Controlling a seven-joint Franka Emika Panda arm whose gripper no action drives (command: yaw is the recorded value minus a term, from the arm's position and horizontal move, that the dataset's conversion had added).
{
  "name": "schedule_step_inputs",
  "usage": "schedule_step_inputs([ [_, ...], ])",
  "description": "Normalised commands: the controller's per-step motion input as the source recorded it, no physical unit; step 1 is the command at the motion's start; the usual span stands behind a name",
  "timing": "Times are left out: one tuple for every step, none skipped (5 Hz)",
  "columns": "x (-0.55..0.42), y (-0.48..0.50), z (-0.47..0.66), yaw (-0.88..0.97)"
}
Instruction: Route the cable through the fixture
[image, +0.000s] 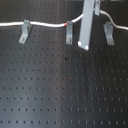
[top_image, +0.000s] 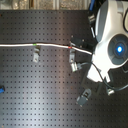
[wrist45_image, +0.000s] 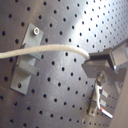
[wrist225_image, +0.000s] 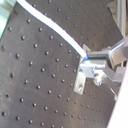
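The white cable (image: 47, 23) runs along the pegboard's far side in the first exterior view. It passes the tops of two grey clips (image: 24, 31) (image: 70, 32), with its red band (image: 68, 23) at the second clip. Its green band (top_image: 35, 45) shows in the second exterior view. My gripper (wrist45_image: 86, 56) is shut on the cable (wrist45_image: 45, 50), just past a clip (wrist45_image: 27, 62). The second wrist view shows the same hold (wrist225_image: 86, 57). A grey finger (image: 85, 27) hides part of the cable. Whether the cable sits in the third clip (image: 108, 32) is unclear.
The black pegboard (image: 60, 90) fills the scene. In the second exterior view the white arm (top_image: 107, 47) covers the second exterior view's right side, above a clip (top_image: 84, 96). A small blue thing (top_image: 1, 90) lies at the second exterior view's left edge.
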Motion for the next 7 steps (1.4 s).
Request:
schedule_step_inputs([
  [0.08, -0.291, 0.0, 0.0],
  [0.057, -0.233, 0.0, -0.08],
  [0.0, 0.0, 0.0, 0.02],
  [-0.098, 0.048, 0.0, 0.85],
  [-0.079, 0.034, 0.0, 0.92],
  [-0.07, -0.004, 0.0, 0.91],
  [-0.084, -0.063, 0.01, 0.87],
])
